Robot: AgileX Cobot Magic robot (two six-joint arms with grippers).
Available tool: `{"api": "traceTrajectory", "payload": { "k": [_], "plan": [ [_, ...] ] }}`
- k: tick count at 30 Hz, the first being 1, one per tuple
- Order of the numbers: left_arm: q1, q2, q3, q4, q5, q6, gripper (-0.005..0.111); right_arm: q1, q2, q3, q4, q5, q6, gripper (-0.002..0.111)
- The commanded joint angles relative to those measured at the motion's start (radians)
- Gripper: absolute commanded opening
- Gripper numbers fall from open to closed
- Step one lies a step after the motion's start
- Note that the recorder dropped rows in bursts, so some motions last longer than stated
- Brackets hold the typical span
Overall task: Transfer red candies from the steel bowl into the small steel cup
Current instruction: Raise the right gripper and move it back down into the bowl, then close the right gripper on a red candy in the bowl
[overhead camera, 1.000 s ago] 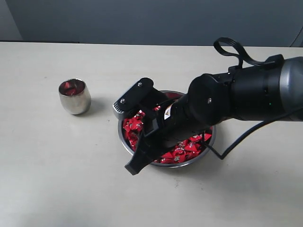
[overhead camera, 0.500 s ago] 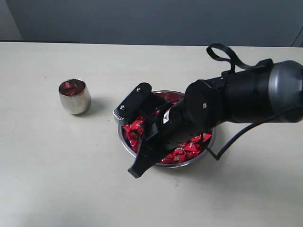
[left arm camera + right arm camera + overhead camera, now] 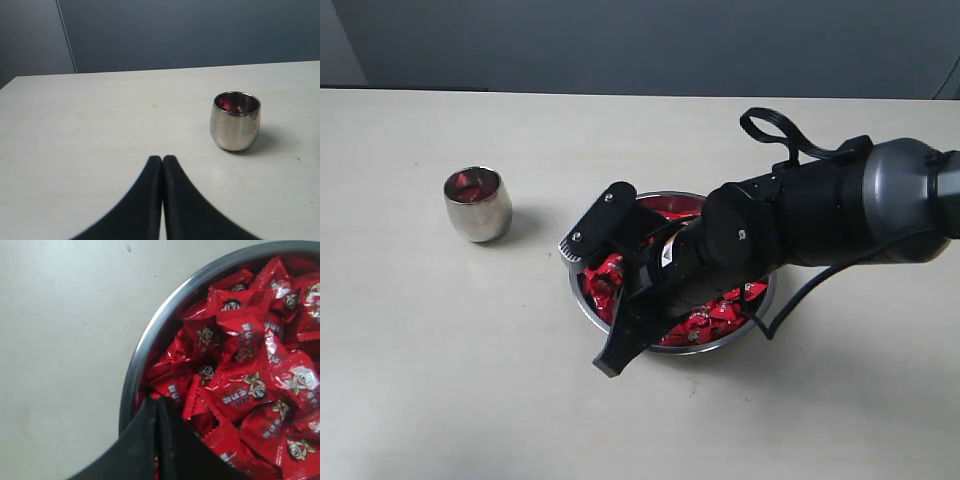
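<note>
The steel bowl (image 3: 730,342) sits mid-table, heaped with red candies (image 3: 722,308). In the right wrist view the red candies (image 3: 240,370) fill the bowl inside its rim (image 3: 150,340). My right gripper (image 3: 607,366) slants over the bowl's near-left side. Its fingers are pressed together at the tips (image 3: 157,403), just inside the rim and against the candies. Red shows through the slit between them, but no held candy can be made out. The small steel cup (image 3: 477,204) stands upright to the left with red inside. My left gripper (image 3: 162,158) is shut and empty over bare table, short of the cup (image 3: 235,122).
The right arm's thick black body and its looped cable (image 3: 775,125) cover much of the bowl's middle and far side. Bare pale tabletop (image 3: 530,330) lies between the cup and the bowl. A grey wall runs behind the table's far edge.
The right arm has slid slightly to the left over the bowl, and its fingertips have dropped a little lower. Cup, bowl and jaws stay as they were.
</note>
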Motion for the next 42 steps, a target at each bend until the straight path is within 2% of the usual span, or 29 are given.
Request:
{"api": "traceTrajectory", "payload": {
  "k": [1, 10, 15, 17, 42],
  "plan": [
    [0.001, -0.004, 0.004, -0.002, -0.002, -0.002, 0.000, 0.000, -0.002, 0.006, -0.013, -0.008, -0.004, -0.001],
    [0.001, -0.004, 0.004, -0.002, -0.002, -0.002, 0.000, 0.000, -0.002, 0.006, -0.012, 0.019, -0.004, 0.002],
    [0.001, -0.004, 0.004, -0.002, -0.002, -0.002, 0.000, 0.000, -0.002, 0.006, -0.010, 0.023, -0.004, 0.029],
    [0.001, -0.004, 0.004, -0.002, -0.002, -0.002, 0.000, 0.000, -0.002, 0.006, -0.010, 0.023, -0.002, 0.034],
    [0.001, -0.004, 0.004, -0.002, -0.002, -0.002, 0.000, 0.000, 0.030, 0.006, -0.014, -0.054, 0.001, 0.034]
  ]
}}
